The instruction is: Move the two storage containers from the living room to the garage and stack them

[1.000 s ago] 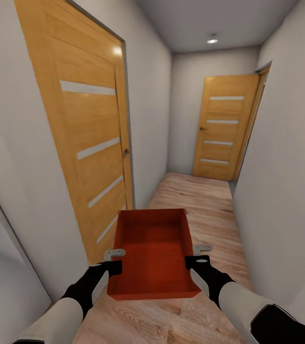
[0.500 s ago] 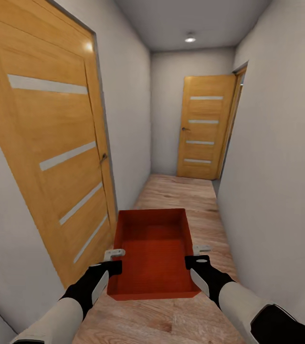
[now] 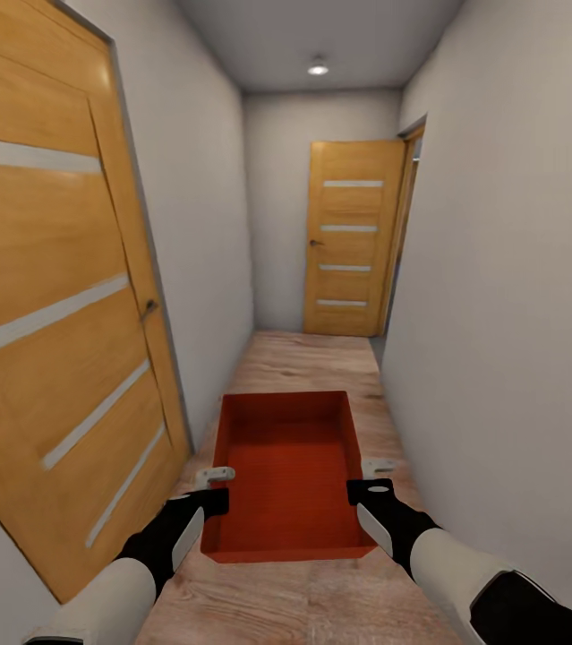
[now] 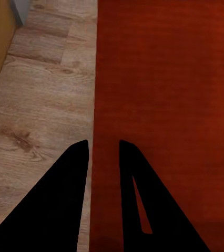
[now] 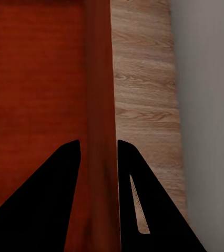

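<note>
A wood door (image 3: 53,313) with pale stripes sits on the left hallway wall. Left claw (image 3: 214,488) is clamped on the left wall of the storage container (image 3: 287,475), one finger each side of the thin rim, same in the wrist view (image 4: 102,149). The container is carried above the plank floor (image 3: 321,358), open top up, long axis pointing down the hall toward the far door (image 3: 350,237). Right claw (image 3: 371,479) pinches the right wall (image 5: 99,149).
</note>
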